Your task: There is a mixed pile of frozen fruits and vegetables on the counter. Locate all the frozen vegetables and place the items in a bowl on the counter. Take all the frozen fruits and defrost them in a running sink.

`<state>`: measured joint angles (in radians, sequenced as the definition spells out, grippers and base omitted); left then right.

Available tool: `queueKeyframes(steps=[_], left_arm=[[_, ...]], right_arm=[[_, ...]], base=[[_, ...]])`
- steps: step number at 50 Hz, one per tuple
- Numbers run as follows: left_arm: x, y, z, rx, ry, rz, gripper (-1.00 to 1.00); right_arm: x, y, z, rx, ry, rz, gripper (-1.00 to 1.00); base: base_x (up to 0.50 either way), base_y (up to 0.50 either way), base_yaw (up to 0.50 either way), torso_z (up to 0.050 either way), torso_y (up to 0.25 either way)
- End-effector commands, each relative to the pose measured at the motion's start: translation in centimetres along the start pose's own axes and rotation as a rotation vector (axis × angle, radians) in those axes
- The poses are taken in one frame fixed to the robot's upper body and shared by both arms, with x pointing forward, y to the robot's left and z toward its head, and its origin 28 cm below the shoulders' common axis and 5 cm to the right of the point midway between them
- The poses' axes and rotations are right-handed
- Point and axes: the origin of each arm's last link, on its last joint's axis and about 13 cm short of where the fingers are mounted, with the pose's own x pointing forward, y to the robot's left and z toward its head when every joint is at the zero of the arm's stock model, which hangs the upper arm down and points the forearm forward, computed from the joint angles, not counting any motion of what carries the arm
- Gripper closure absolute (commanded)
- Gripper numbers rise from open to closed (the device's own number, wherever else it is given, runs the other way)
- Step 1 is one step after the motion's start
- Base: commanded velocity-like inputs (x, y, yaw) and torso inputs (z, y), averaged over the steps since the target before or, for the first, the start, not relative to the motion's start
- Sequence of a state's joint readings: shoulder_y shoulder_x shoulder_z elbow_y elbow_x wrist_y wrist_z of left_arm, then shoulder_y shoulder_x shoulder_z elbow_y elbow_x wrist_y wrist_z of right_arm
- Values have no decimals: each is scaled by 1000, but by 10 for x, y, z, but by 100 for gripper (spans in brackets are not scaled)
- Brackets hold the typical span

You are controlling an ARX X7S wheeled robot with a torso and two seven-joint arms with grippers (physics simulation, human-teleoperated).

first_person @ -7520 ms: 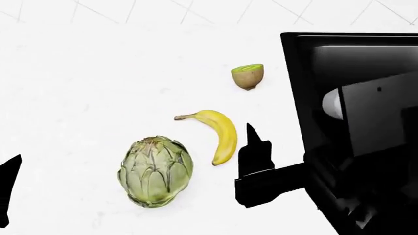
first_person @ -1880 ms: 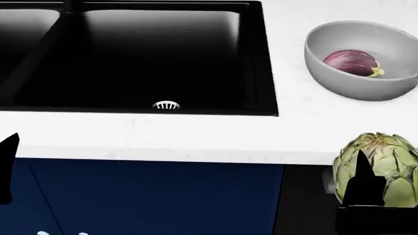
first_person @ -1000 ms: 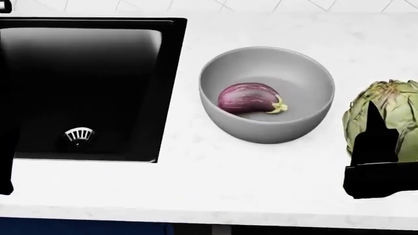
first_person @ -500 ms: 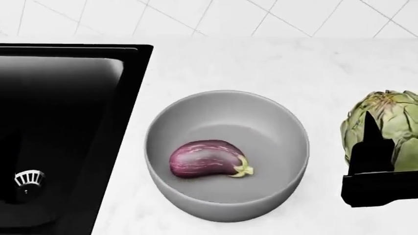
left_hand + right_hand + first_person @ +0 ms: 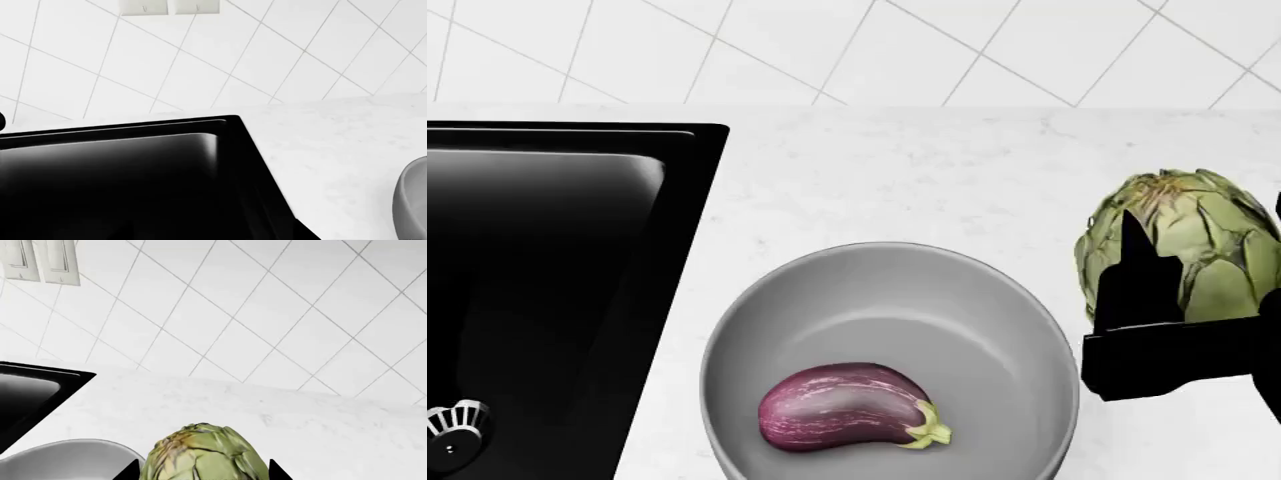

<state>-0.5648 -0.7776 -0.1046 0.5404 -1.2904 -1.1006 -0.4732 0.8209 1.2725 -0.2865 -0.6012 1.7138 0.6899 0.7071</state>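
My right gripper (image 5: 1205, 262) is shut on the frozen vegetable, a pale green scaly artichoke (image 5: 1190, 232), held just right of the bowl's rim. In the right wrist view the artichoke (image 5: 203, 454) fills the gap between both black fingertips (image 5: 131, 471). The light-grey bowl (image 5: 868, 290) stands on the white counter (image 5: 934, 165) and holds a purple eggplant (image 5: 843, 405). The black sink (image 5: 547, 290) lies to the bowl's left, with its drain (image 5: 451, 420) showing. The frozen fruits are out of view. My left gripper's fingertips show dimly at the bottom of the left wrist view; its wrist camera looks over the sink (image 5: 120, 175).
A white diagonally tiled wall (image 5: 827, 50) rises behind the counter, with switch plates (image 5: 40, 260) on it. The bowl's edge (image 5: 410, 200) shows in the left wrist view, beside the sink's corner. The bowl (image 5: 67, 460) sits below and beside the held artichoke.
The head view has kept shifting, so bowl and sink sit lower in it. The held artichoke has come slightly closer to the bowl's right rim.
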Motion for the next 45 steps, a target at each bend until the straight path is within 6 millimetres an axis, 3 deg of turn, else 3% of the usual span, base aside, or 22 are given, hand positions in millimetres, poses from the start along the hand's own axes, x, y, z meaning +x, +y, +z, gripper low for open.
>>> queueKeyframes(steps=[1,6,13,21,28,45], left_arm=[[3,-2,0,-28,-34,6,-100],[3,0,1,-31,-31,6,-100],[5,-1,-4,-35,-26,7,-100],[3,0,-3,-34,-28,8,-100],[4,0,-4,-39,-27,10,-100],[2,3,-4,-47,-32,15,-100]], right_arm=[[23,23,51,-95,-72,138,100],[34,33,64,-108,-78,191,100],[44,42,67,-94,-56,229,100],[56,51,45,-64,29,295,100],[55,56,31,-13,88,370,100],[49,56,13,-1,173,389,100]], base=[[0,0,0,0,0],[0,0,0,0,0],[0,0,0,0,1],[0,0,0,0,0],[0,0,0,0,1],[0,0,0,1,1]])
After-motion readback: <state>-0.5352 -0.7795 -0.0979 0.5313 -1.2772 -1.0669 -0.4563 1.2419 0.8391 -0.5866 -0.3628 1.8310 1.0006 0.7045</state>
